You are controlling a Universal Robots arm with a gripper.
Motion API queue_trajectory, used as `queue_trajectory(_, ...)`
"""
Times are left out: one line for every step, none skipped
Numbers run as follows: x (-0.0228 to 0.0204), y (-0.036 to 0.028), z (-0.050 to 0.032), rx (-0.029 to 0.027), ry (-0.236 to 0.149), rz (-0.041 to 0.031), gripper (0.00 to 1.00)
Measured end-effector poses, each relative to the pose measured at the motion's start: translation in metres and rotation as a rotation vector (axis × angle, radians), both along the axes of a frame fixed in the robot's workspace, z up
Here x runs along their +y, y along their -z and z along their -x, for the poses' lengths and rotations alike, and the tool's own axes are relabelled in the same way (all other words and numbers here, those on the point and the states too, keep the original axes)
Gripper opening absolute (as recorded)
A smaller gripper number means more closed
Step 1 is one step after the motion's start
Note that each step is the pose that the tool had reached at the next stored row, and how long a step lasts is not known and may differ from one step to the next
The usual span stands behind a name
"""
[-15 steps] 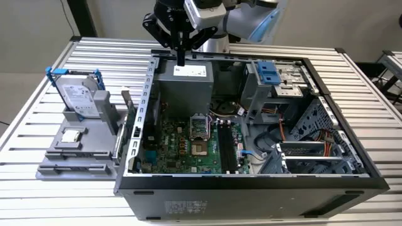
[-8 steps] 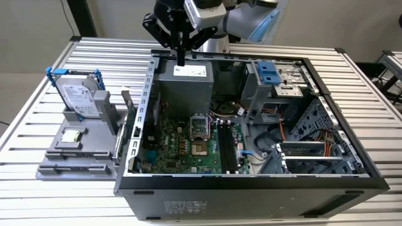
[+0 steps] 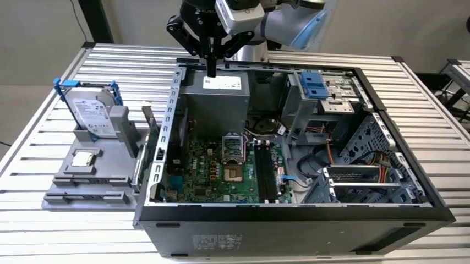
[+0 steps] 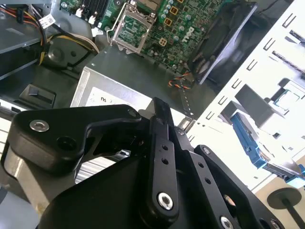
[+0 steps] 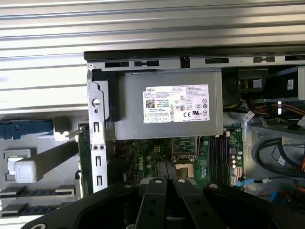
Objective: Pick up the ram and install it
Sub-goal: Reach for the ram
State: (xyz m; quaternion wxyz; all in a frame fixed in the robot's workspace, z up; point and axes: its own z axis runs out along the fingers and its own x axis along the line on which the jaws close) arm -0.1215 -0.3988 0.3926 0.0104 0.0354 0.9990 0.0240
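Jaws were closed, the black fingers drawn together with nothing visible between them, and they hung point-down just above the grey power supply at the back corner of the open computer case. Below and beyond the supply lay the green motherboard, its long black memory slots bare. Outside the case wall, on the exterior view's left, a grey holder stood on the slatted tabletop, carrying a silver hard drive in a blue frame. In that holder's open front slots, the first wrist view showed two thin dark board edges standing on end, which I took to be the ram. It was well apart from the jaws and untouched. By my judgement the stick would be very light and stiff but fragile: a thin board that could crack if twisted, with chips on its faces and contacts along one long edge that should not be pinched or scraped. The safest hold seemed to be across the two flat faces near the middle of the free long edge, gripped squarely so it would not pivot. The open front slots left free room on either side.
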Motion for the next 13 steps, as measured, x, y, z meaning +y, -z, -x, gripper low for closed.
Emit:
queue_trajectory(0.0, -0.0001, 0.0008, 0.0, 0.0, 0.0, 0.0)
queue_trajectory(0.0, 0.0, 0.0016, 0.0, 0.0, -0.0002, 0.0)
queue_trajectory(0.0, 0.0, 0.0024, 0.0, 0.0, -0.0003, 0.0)
queue_trajectory(0.0, 0.0, 0.0035, 0.0001, 0.0, -0.0003, 0.0)
queue_trajectory(0.0, 0.0, 0.0051, 0.0, 0.0, -0.0003, 0.0)
queue_trajectory(0.0, 0.0, 0.0069, 0.0, 0.0, -0.0004, 0.0)
queue_trajectory(0.0, 0.0, 0.0089, 0.0, 0.0, -0.0004, 0.0)
queue_trajectory(0.0, 0.0, 0.0113, 0.0, 0.0, -0.0004, 0.0)
queue_trajectory(0.0, 0.0, 0.0135, 0.0, 0.0, -0.0004, 0.0)
queue_trajectory(0.0, 0.0, 0.0159, 0.0, 0.0, -0.0004, 0.0)
queue_trajectory(0.0, 0.0, 0.0182, -0.0001, 0.0, -0.0005, 0.0)
queue_trajectory(0.0, 0.0, 0.0208, 0.0, 0.0, -0.0004, 0.0)
queue_trajectory(0.0, 0.0, 0.0234, 0.0, 0.0, -0.0004, 0.0)
